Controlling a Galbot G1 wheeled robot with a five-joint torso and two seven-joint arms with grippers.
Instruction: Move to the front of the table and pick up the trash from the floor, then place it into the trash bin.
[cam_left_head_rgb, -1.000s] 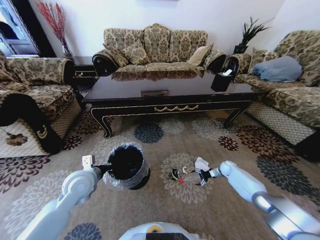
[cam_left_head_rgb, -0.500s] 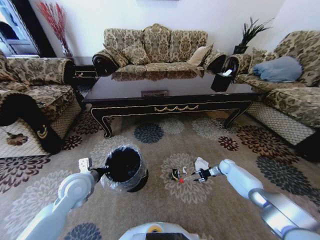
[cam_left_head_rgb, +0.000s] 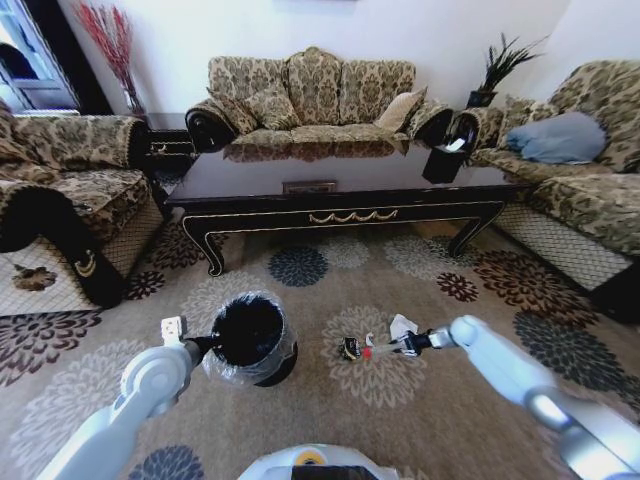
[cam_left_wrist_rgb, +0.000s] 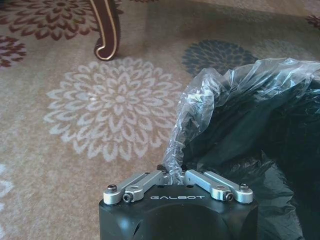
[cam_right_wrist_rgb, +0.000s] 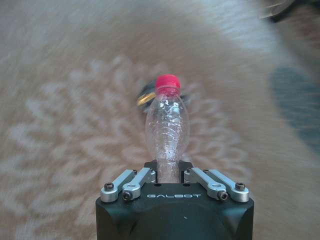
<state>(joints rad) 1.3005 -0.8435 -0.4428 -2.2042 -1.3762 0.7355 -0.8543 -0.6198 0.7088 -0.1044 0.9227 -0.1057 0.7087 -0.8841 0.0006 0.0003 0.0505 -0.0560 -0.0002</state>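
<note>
Right wrist view: right gripper (cam_right_wrist_rgb: 169, 176) clamped clear bottle (cam_right_wrist_rgb: 167, 127); left gripper (cam_left_wrist_rgb: 172, 175) pinched trash bin (cam_left_head_rgb: 250, 336) liner. Advice: carry level, release over opening.

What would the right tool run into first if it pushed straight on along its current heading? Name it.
Likely the dark-and-yellow wrapper. The right tool is shut on a clear bottle whose red cap leads toward the trash bin. The wrapper sits just past the cap; height above the carpet is unclear, so it may pass over.
</note>
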